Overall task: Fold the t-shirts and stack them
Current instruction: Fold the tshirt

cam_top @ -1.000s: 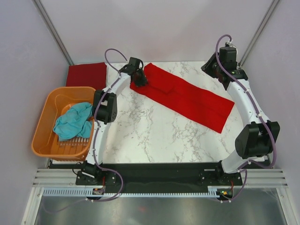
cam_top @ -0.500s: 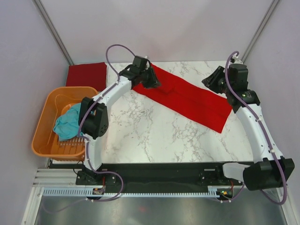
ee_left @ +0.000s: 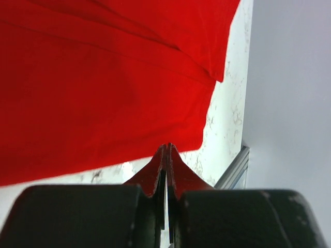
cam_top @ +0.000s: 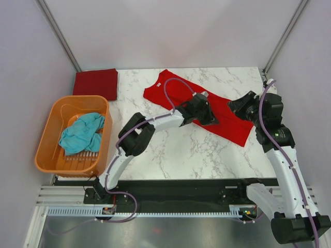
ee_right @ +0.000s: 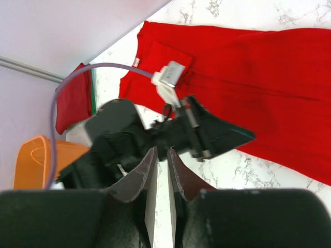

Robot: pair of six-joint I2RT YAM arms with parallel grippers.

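Left pincer (ee_left: 166,152) has swung across the red t-shirt (cam_top: 155,94), now pressed together (right pincer (ee_right: 161,155) narrowly spread).

From above, the left arm (cam_top: 170,119) hides the middle of the bright red t-shirt (cam_top: 160,90) from us. In the left wrist view that shirt runs off the top and left edges

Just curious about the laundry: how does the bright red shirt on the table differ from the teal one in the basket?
Colour: the bright red shirt is vivid red, the teal shirt blue-green. Pose: the red one lies flat in a long strip, the teal one is crumpled. Place: the red one rests on the marble table, the teal one in the orange basket. Both are soft cloth.
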